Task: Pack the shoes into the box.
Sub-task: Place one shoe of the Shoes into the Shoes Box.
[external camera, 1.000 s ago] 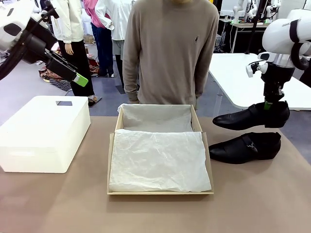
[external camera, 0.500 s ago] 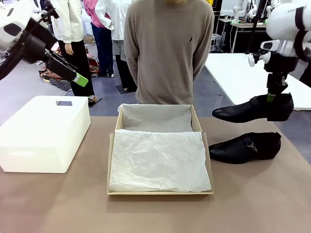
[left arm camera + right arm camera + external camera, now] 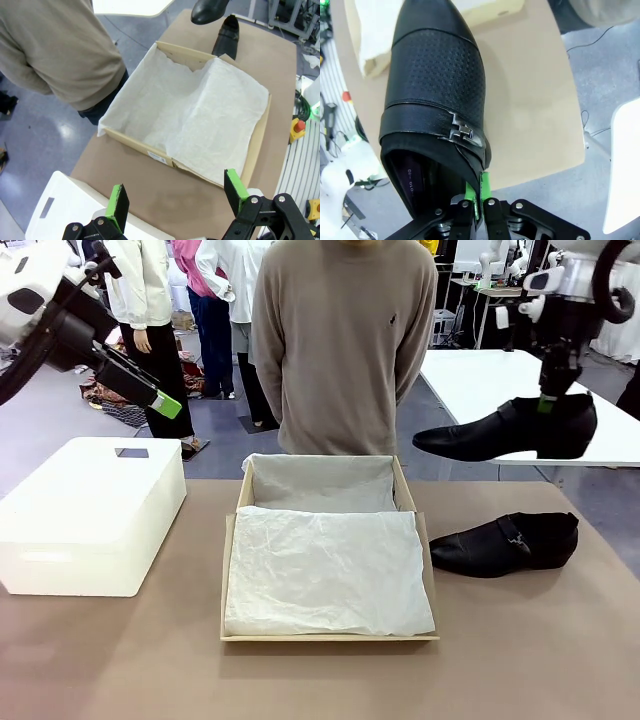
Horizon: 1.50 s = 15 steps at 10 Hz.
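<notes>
Front view: the right gripper (image 3: 546,403) is pinched shut on the back edge of one shoe (image 3: 500,432). That shoe hangs in the air, level, with its toe pointing at the box (image 3: 229,570). It is off to the right of the box and well above the table (image 3: 520,660). The other shoe (image 3: 505,543) lies on the table just beside the box's right wall. The box is open and has white paper (image 3: 325,570) spread over it. The left gripper (image 3: 165,405) is up high on the left, above the white box (image 3: 90,510), with its jaws wide and nothing in them. A person (image 3: 345,340) stands behind the box.

Left wrist view: the left gripper (image 3: 175,187) looks down on the box with its jaws wide apart. The paper (image 3: 200,110) covers most of the inside. I think the shoe should go down softly so the paper does not bunch up.

Right wrist view: the right gripper (image 3: 480,192) holds only a thin bit of the heel rim. The shoe (image 3: 435,75) is long and sticks far out, so it could tip or slip. I think the best way is to move slowly across, keep the shoe level, line it up with the long side of the box, leave room for the other shoe, and let go only when the sole rests on the paper.
</notes>
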Available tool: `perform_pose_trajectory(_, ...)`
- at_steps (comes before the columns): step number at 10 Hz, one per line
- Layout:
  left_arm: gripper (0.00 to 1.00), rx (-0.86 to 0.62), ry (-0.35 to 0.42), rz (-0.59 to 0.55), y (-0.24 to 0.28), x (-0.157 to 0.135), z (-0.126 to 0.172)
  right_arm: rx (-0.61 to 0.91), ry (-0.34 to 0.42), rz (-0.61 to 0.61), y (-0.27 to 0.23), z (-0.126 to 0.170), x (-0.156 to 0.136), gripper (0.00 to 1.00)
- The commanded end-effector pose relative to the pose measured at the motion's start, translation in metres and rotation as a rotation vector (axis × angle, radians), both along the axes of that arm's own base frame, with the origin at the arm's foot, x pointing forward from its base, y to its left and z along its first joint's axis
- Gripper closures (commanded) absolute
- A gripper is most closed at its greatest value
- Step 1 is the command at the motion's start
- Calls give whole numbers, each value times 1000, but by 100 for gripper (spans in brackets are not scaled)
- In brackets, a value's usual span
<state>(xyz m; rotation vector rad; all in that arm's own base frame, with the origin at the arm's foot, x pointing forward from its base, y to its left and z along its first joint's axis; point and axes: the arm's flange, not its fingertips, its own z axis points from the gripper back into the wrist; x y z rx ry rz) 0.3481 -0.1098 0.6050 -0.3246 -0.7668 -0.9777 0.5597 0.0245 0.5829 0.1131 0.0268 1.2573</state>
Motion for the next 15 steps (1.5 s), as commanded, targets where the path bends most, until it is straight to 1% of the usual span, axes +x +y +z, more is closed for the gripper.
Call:
perform_pose_trajectory(1,0,-12,2,-11,1,0,0,-7,12,-12,35,23,13,100)
perform_pose_trajectory(3,0,-12,2,-11,1,0,0,-5,-6,17,72,30,20,100)
perform_pose_trajectory(6,0,-12,2,-11,1,0,0,-24,1,50,115,28,29,100)
perform_pose_trajectory(7,0,-12,2,-11,1,0,0,-38,4,48,120,26,31,100)
perform_pose_trajectory(8,0,-12,2,-11,1,0,0,4,-11,75,110,17,22,100)
perform_pose_trajectory(13,0,-12,2,-11,1,0,0,4,-11,75,110,17,22,100)
perform_pose_trajectory(14,0,-12,2,-11,1,0,0,1,-4,70,112,14,27,100)
perform_pose_trajectory(15,0,-12,2,-11,1,0,0,-1,-21,57,118,9,32,100)
